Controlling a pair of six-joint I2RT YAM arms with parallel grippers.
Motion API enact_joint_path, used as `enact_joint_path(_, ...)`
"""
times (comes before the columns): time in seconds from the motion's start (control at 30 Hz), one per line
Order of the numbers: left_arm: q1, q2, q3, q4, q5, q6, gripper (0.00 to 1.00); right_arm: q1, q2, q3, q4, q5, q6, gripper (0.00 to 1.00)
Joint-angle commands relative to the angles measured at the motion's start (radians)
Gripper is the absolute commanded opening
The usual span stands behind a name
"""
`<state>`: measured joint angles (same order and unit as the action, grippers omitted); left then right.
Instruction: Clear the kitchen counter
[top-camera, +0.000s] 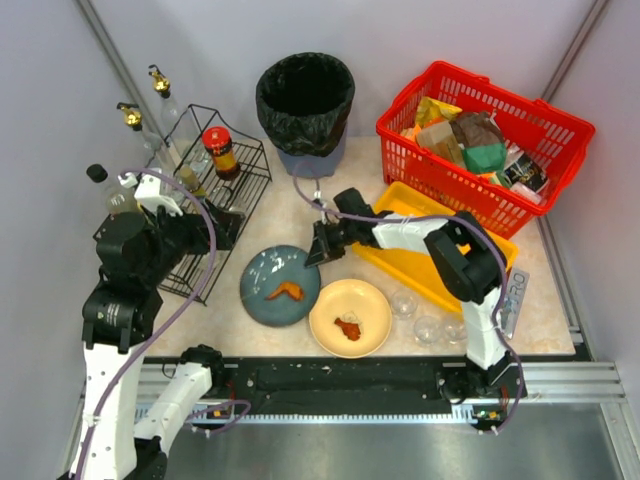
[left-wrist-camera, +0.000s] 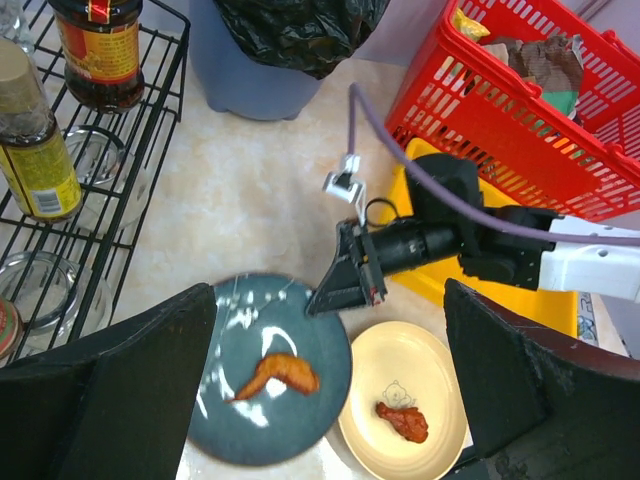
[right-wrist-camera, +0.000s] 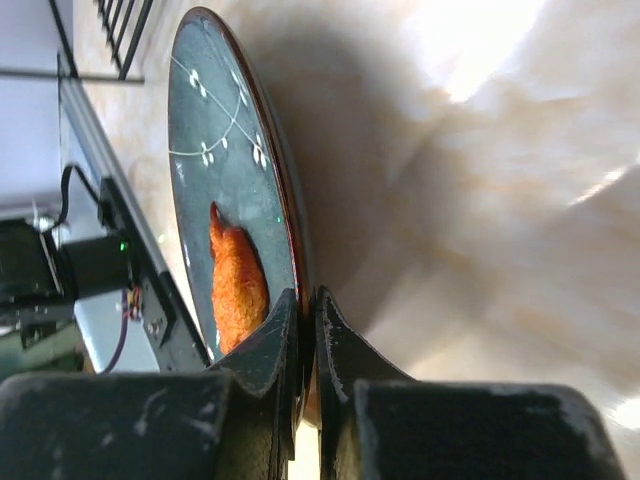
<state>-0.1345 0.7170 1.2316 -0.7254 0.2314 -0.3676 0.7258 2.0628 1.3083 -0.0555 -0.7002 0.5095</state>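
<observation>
Pale marbled kitchen counter (top-camera: 292, 212) spreads under and around the blue plate (top-camera: 262, 272). The right gripper (top-camera: 318, 253) has its jaws clamped on the plate's far-right rim. The left gripper (top-camera: 225, 226) hangs left of the plate, jaws wide apart.

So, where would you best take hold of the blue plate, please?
Pinch its thin rim at the far right edge, coming in low from the right: the blue plate lies flat, with the chicken wing mid-plate. The right gripper is shut on that rim.
</observation>
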Motion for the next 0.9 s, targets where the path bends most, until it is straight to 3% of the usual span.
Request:
enact_joint_path(0.0, -0.001, 0.021, -0.003, 0.037, -0.007, -0.048, 0.98, -0.069, -0.135, 0.014, 0.072, -0.004, 0.058, 0.00)
enact_joint_path(0.2, -0.001, 0.056, -0.037, 0.021, -0.046, -0.109, 0.98, -0.086, -0.194, 0.025, 0.075, -0.002, 0.098, 0.00)
enact_joint_path(0.47, -0.001, 0.059, -0.099, 0.058, -0.018, -0.217, 0.95, -0.115, -0.280, -0.072, 0.328, -0.051, 0.280, 0.00)
enact_joint_path(0.87, -0.001, 0.091, -0.204, 0.095, -0.105, -0.294, 0.93, -0.178, -0.452, -0.119, 0.313, 0.004, 0.379, 0.00)
